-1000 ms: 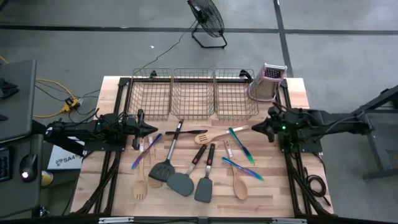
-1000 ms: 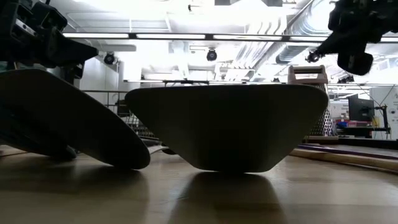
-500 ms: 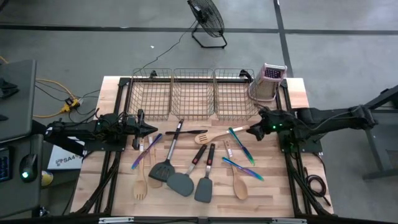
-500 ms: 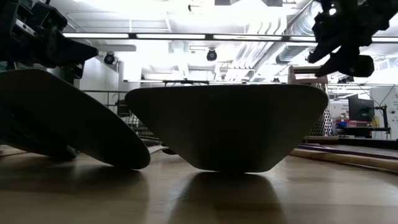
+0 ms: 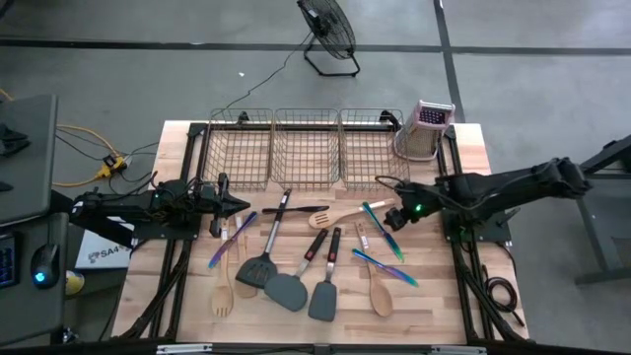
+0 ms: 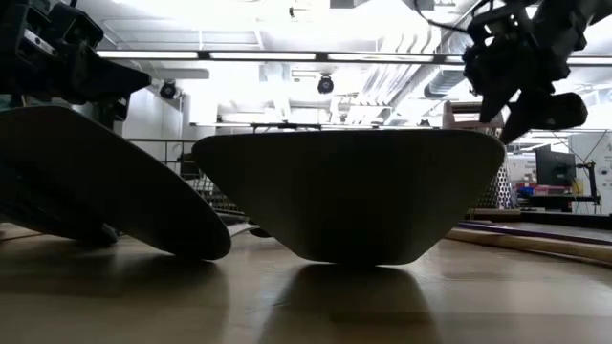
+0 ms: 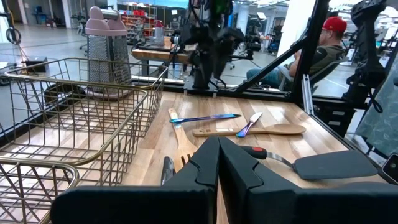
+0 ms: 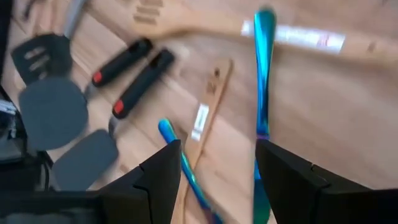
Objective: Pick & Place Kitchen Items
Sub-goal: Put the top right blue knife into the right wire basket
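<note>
Over the wooden table (image 5: 473, 158), the right gripper (image 5: 387, 209) hangs with its fingers (image 8: 163, 177) spread apart and empty. Directly below it lies a slim teal utensil (image 8: 262, 93), with a pale wooden spoon (image 8: 202, 121) and a blue-handled piece (image 8: 177, 158) just beside, and black-handled spatulas (image 8: 127, 78) farther off. Ahead of it stand three wire baskets (image 5: 307, 148). At the far side, the left gripper (image 5: 233, 205) rests pinched closed, holding nothing, near a purple utensil (image 5: 232, 240).
</note>
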